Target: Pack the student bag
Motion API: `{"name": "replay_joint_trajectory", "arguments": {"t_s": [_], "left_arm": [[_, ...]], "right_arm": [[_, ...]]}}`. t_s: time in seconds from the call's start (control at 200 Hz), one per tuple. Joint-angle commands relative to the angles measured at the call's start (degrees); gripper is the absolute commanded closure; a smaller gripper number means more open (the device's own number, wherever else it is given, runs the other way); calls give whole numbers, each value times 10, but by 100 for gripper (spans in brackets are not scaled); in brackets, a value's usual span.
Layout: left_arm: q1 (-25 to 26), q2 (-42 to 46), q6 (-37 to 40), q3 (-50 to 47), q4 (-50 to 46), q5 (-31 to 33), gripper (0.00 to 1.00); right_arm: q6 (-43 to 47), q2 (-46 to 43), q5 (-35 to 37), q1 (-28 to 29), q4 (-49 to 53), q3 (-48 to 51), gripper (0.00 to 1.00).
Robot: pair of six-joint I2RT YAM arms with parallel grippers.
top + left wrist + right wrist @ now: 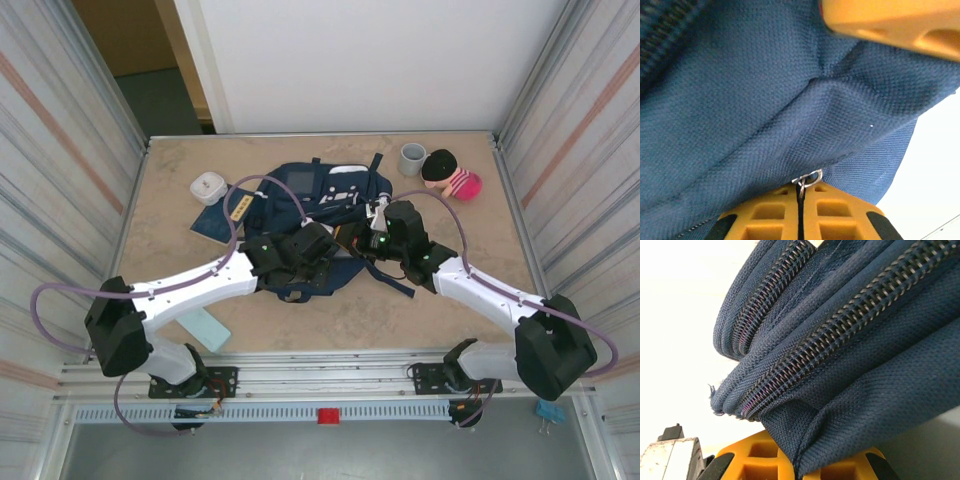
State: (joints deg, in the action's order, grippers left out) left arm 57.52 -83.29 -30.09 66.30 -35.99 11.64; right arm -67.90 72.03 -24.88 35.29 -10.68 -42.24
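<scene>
At the bottom of the left wrist view we see the left gripper (801, 189) closed. Its orange fingers (840, 212) meet on a dark seam, with a small metal ring (808, 178) of the student bag (750, 100) pinched at the tips. An orange piece (890, 22) is cut off at the upper right, and it most likely belongs to the right gripper.

The right gripper (795, 462) is closed on a fold of the bag's navy fabric just below two zip tracks (850, 320). The cloth hides its fingertips.

From above, both grippers sit on the near half of the bag, and the left one's black housing covers its jaws. There the bag lies flat in the middle of the worktop (170, 170). Its long axis runs from far edge to near edge, with the grey panel (300, 182) and white patch (345, 185) toward the far edge. A mug (412, 158) and a plush toy (450, 176) sit near the far right corner.
</scene>
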Motion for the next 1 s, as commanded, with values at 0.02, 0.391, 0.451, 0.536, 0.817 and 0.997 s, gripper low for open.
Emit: {"name": "replay_joint_trajectory", "arguments": {"t_s": [0.02, 0.391, 0.451, 0.536, 0.817, 0.997], "left_arm": [[-3, 25, -1, -11, 10, 28, 99], [-69, 126, 62, -130, 109, -147, 100], [-77, 144, 72, -154, 140, -182, 100], [-91, 161, 73, -180, 194, -235, 100], [-105, 139, 39, -195, 294, -305, 91], [-112, 134, 42, -197, 298, -312, 91]], "right_arm": [[32, -17, -18, 3, -19, -34, 100], [103, -26, -110, -79, 66, -40, 100], [111, -24, -122, -84, 72, -44, 100], [118, -19, -129, -87, 79, -53, 100], [111, 0, -150, -63, 49, -62, 100], [112, 0, -161, -61, 50, -68, 100]]}}
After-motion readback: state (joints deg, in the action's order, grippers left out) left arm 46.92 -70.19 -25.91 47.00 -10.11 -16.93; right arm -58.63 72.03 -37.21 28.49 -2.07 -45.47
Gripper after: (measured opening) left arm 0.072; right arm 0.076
